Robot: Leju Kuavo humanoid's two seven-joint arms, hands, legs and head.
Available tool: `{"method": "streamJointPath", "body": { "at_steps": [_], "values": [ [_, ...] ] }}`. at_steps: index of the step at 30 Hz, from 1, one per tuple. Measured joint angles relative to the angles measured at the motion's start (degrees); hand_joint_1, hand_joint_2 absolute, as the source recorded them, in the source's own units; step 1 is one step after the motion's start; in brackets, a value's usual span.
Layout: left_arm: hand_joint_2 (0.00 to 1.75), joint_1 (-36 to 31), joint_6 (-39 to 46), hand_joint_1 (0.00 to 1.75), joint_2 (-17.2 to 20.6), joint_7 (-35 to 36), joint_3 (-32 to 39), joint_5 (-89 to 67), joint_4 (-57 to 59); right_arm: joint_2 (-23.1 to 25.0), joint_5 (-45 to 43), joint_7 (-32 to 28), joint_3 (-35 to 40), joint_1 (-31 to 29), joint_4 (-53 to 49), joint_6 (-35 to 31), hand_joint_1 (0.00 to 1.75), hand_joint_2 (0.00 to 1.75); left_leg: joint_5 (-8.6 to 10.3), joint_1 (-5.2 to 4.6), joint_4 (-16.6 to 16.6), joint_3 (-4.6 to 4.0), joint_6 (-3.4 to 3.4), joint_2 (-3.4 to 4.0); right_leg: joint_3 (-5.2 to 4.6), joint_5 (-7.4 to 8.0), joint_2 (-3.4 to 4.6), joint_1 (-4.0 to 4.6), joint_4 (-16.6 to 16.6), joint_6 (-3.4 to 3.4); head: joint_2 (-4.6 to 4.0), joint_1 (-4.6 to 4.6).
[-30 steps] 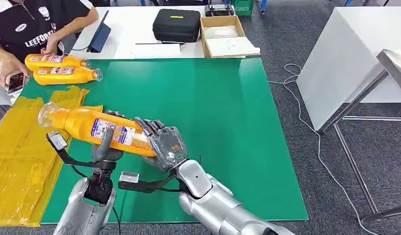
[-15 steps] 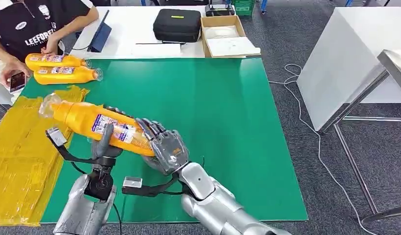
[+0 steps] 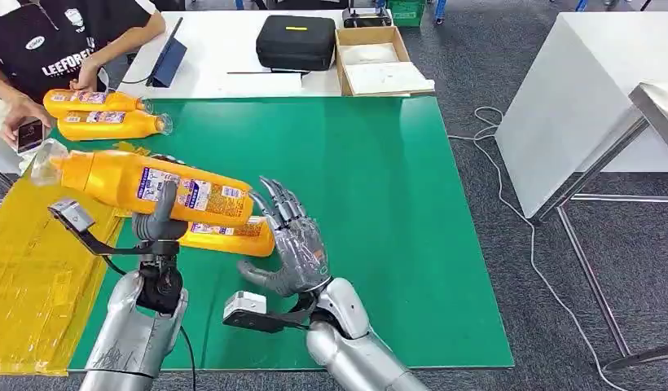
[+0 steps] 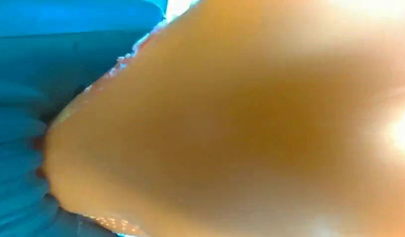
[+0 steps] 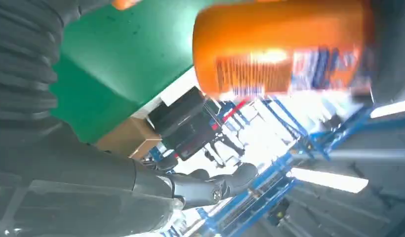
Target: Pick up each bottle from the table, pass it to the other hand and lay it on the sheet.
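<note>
Silver-armed and nearest the camera, the right hand (image 3: 292, 248) stands with its fingers spread and upright, holding nothing, just beside the base end of the orange bottle (image 3: 143, 183) that the left hand (image 3: 156, 224) grips around its labelled middle. That bottle is carried above the near-left part of the green table (image 3: 380, 204), its long axis nearly level, its clear cap pointing out towards the yellow sheet (image 3: 29, 261) on the robot's left. Another bottle (image 3: 229, 238) lies under it on the table, and two bottles (image 3: 103, 114) lie at the far left corner beside a person (image 3: 46, 49).
</note>
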Motion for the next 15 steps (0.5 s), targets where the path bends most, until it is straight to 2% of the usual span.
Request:
{"method": "streamJointPath", "body": {
  "at_steps": [4, 8, 11, 15],
  "values": [
    [1.75, 0.1, 10.0, 1.75, 0.3, -3.6, 0.5, -12.4, -2.4, -0.4, -7.2, -4.6, -0.9, 1.2, -3.2, 0.0, 0.0, 1.75, 0.0, 0.01, 0.0, -0.02, 0.0, 0.01, -0.01, 0.0, 0.0, 0.0, 0.0, 0.0, 0.0, 0.0],
    [1.75, 0.4, 28.3, 1.75, 1.5, -7.0, 0.7, -33.1, -4.3, -1.9, -15.0, -6.5, -0.9, 4.0, -10.2, 0.0, 0.0, 1.75, 0.0, 0.02, 0.0, -0.03, 0.0, -0.03, -0.01, -0.01, -0.01, 0.0, 0.0, -0.01, 0.0, -0.04],
    [1.75, 0.4, 41.1, 1.75, 3.3, -7.0, 0.7, -48.9, -4.1, -3.6, -17.9, -6.2, -0.4, 7.4, -17.0, 0.0, 0.0, 1.75, -0.01, 0.02, 0.0, -0.03, -0.01, -0.02, -0.04, -0.01, 0.0, 0.0, 0.0, -0.01, 0.0, -0.02],
    [1.75, 0.3, 42.9, 1.75, 5.1, -6.8, 0.8, -50.6, -3.4, -5.2, -18.5, -5.9, 0.4, 9.9, -22.4, 0.0, 0.0, 1.75, -0.02, 0.05, 0.0, -0.03, -0.02, 0.01, -0.06, -0.01, 0.01, 0.01, 0.0, -0.01, 0.0, -0.04]
  ]
}}
